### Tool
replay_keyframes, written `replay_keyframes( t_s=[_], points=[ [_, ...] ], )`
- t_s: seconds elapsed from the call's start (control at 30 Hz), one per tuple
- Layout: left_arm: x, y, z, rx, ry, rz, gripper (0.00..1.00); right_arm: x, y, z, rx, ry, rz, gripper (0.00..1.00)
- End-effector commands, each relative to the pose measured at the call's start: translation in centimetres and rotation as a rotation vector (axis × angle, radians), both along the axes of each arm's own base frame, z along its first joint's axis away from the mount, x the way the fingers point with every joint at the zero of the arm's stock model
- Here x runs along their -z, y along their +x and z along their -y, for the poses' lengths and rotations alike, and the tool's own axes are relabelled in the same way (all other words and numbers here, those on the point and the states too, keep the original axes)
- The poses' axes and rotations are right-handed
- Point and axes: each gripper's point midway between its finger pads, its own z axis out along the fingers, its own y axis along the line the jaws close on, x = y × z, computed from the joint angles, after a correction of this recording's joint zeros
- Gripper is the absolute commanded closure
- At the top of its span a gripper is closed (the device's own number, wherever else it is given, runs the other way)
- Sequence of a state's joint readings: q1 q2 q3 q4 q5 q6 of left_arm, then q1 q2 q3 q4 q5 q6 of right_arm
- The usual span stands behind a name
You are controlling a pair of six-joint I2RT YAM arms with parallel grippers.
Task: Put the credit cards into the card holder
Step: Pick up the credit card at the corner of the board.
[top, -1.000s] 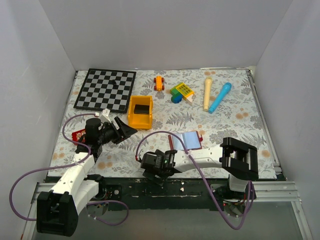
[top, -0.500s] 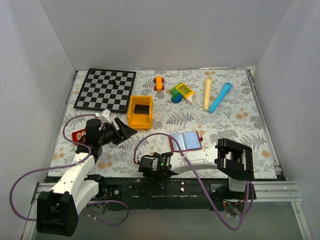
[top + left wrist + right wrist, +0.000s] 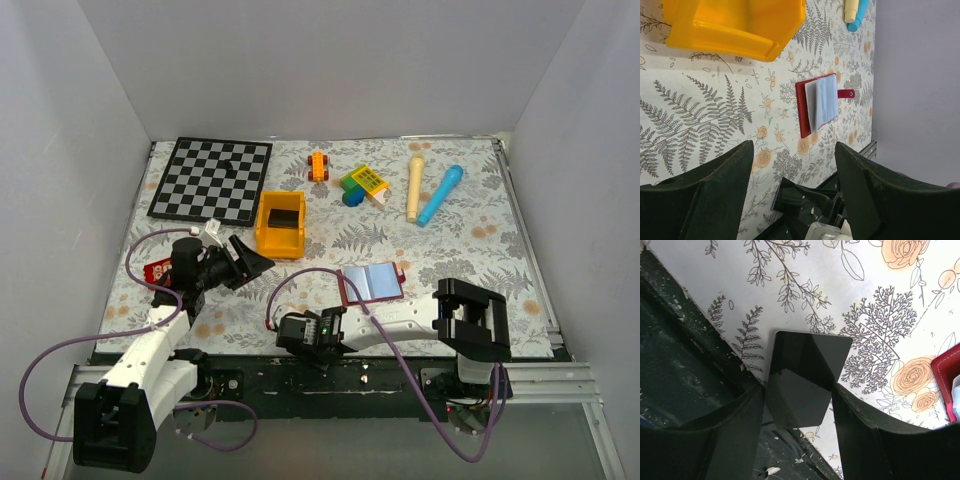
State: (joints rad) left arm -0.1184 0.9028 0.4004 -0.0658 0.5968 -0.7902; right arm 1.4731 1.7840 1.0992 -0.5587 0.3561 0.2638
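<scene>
Plainly the step in hand is picking up one thin, flat, glossy black rectangular credit card (image 3: 807, 367). It lies at the very near edge of the fern-and-flower patterned surface (image 3: 450, 260), and its lower end seems to overhang the dark frame rail (image 3: 685, 365) at the left of the right wrist view. The right tool (image 3: 797, 407) straddles it, one black finger along each long side. Both fingers look to be at the card's edges, but whether they actually pinch it cannot be told from these views. The left tool (image 3: 792, 150) hangs released at mid-left of the overhead view, fingers spread with nothing between them. The small maroon folding card holder (image 3: 372, 283) lies open just above and to the right of the right tool in that view, with its pale blue pockets up and its snap tab pointing right. It is near the card but apart from it.

To do this well, the right tool should probably squeeze squarely across the card's narrow width, using the overhang to catch the thin edges rather than scrape the surface. A skewed pinch would likely let the slick card pivot or pop out. Once lifted, the card needs only a short carry up and right to reach the holder, then should be presented edge-on to a pocket mouth. The free left tool could steady the light holder so it does not slide.
</scene>
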Motion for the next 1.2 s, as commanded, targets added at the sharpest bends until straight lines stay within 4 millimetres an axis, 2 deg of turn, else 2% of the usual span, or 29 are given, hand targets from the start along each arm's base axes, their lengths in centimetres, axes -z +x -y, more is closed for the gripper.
replay_keyframes(
  t_s=[0.0, 0.27, 0.53, 0.87, 1.03, 1.17],
  points=[
    [-0.3, 0.1, 0.1, 0.009, -0.016, 0.021, 0.34, -1.3, -0.4, -0.7, 0.026, 0.06, -0.028, 0.51],
    [-0.4, 0.0, 0.1, 0.007, -0.016, 0.022, 0.34, -1.7, -0.4, -0.9, 0.03, 0.079, -0.032, 0.67],
    [-0.6, 0.3, 0.2, 0.01, -0.021, 0.022, 0.34, -2.7, 0.6, -0.7, 0.052, 0.082, 0.005, 0.8],
    [-0.9, 0.5, 0.2, 0.008, -0.021, 0.029, 0.35, -5.7, 3.1, 0.6, 0.117, 0.102, 0.1, 0.98],
    [-0.7, 0.4, 0.1, 0.008, -0.018, 0.028, 0.34, -5.6, 4.5, 1.8, 0.175, 0.113, 0.103, 0.99],
    [-0.7, 0.4, 0.1, 0.012, -0.012, 0.035, 0.35, -6.0, 5.2, 2.2, 0.242, 0.198, 0.069, 0.99]
  ],
)
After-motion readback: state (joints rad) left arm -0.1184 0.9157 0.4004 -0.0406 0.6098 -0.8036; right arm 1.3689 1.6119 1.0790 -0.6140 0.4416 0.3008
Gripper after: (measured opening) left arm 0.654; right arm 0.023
